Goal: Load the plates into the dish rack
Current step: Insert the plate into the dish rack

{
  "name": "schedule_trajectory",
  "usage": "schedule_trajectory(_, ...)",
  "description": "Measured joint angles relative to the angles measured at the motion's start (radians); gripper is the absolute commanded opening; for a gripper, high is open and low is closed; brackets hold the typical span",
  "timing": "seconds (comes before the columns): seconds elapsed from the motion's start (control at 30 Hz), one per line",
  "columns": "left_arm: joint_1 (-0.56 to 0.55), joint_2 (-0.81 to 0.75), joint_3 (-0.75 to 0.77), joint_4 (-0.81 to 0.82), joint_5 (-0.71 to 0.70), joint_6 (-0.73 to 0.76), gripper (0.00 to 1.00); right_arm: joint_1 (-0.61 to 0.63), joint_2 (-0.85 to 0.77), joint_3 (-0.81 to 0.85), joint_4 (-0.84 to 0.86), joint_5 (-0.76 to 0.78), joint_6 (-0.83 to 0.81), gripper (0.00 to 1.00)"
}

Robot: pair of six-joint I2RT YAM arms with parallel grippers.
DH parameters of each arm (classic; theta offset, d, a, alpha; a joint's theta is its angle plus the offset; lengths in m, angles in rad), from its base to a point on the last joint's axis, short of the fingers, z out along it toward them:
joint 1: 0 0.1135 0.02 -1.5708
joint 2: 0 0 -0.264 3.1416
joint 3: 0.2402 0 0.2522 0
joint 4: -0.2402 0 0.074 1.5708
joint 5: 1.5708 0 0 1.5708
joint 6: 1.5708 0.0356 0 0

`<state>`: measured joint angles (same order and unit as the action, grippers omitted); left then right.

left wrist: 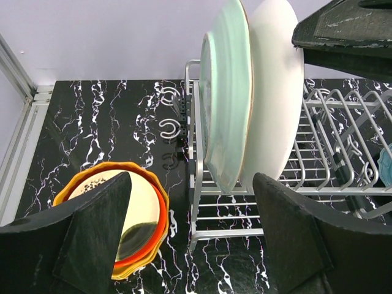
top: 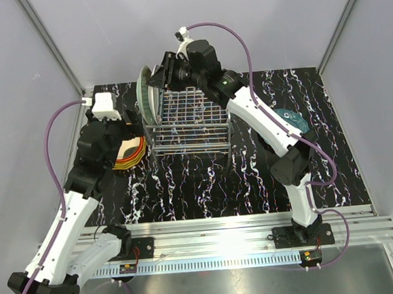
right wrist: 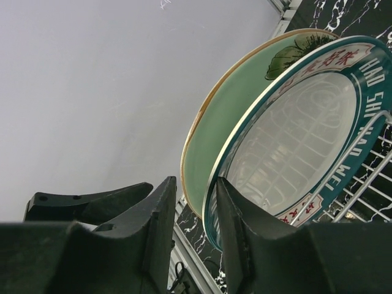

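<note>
Leftward, two plates point(left wrist: 228, 92) hug the rack point(top: 186, 139) edge — right slots point(left wrist: 343, 131) free.

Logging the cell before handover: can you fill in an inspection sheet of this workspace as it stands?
Surface: black marbled mat, white veining.
Job's things: dish rack mid-mat; mint plate and lettered plate stand on edge at its left end; stack of orange and yellow plates lies left of the rack; teal plate lies to the right, partly hidden by the right arm.
Clutter: nothing seen.
Claws: left claw open, near the stack; right claw at the lettered plate's rim, grip unclear.
Cables: purple cables loop freely above the mat.
Surroundings: pale walls; metal rail at the near edge.
</note>
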<state>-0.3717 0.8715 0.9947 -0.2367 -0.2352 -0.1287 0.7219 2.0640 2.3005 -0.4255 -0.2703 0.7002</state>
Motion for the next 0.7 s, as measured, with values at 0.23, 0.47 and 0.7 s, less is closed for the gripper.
schedule_trajectory(0.23,0.001,-0.002,-0.003,-0.001,0.0,0.0,0.85,0.019,-0.007,-0.08,0.029,0.0,0.0,0.3)
schedule_trajectory(0.47,0.001,-0.011,-0.003,-0.001,0.0,0.0,0.85,0.034,-0.058,-0.198,0.087,0.016,0.002,0.2)
schedule_trajectory(0.7,0.002,-0.013,-0.003,-0.001,0.0,0.0,0.87,0.035,-0.067,-0.209,0.084,0.019,-0.015,0.17)
